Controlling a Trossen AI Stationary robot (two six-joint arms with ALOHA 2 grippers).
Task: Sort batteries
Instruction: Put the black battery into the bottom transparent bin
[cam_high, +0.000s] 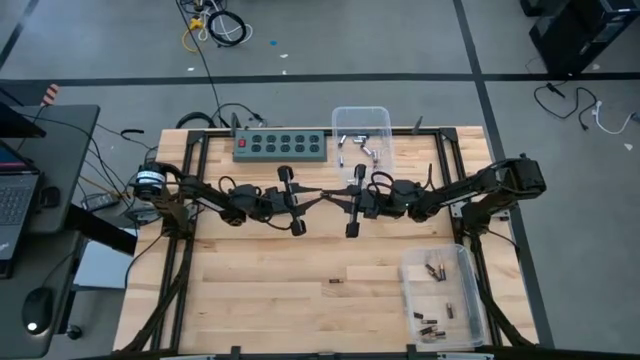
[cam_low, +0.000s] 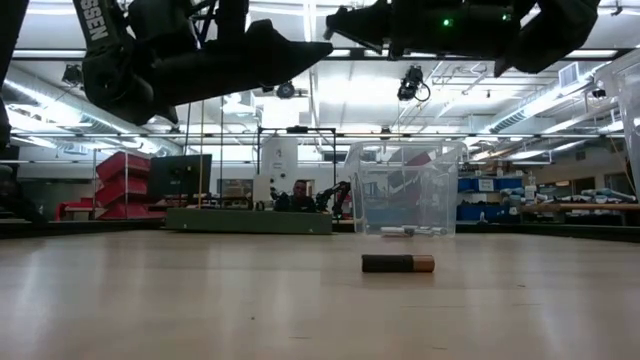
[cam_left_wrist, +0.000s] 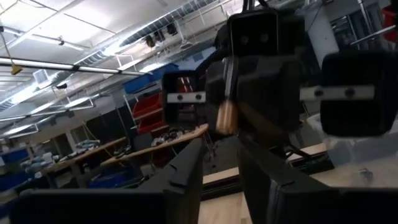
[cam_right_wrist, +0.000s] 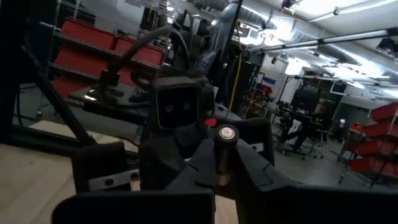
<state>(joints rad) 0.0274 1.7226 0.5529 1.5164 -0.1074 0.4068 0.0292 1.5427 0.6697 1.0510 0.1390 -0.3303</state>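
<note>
Above the table's middle my two grippers meet tip to tip. My right gripper (cam_right_wrist: 224, 177) is shut on a battery (cam_right_wrist: 224, 155), a dark cell with a silver cap and a copper-coloured end (cam_left_wrist: 224, 117). My left gripper (cam_left_wrist: 222, 171) faces it from the table's left, open, its fingers apart just short of the cell. In the high view they meet at the left gripper (cam_high: 316, 197) and right gripper (cam_high: 336, 195). Another dark battery with a copper end (cam_low: 398, 263) lies on its side on the bare wood (cam_high: 334, 282). My right gripper pinches the battery's middle (cam_right_wrist: 222, 163) between its two fingers, one finger (cam_right_wrist: 198, 167) on each side. The fingers come about level from the table's right and lie across the cell. The cell is lifted well clear of the table, its silver cap (cam_right_wrist: 225, 132) showing.
A clear bin (cam_high: 362, 132) with silvery cells stands at the far edge beside a green power strip (cam_high: 280, 146). A second clear bin (cam_high: 445, 295) with several dark cells stands at the near right. Bare wood lies between them.
</note>
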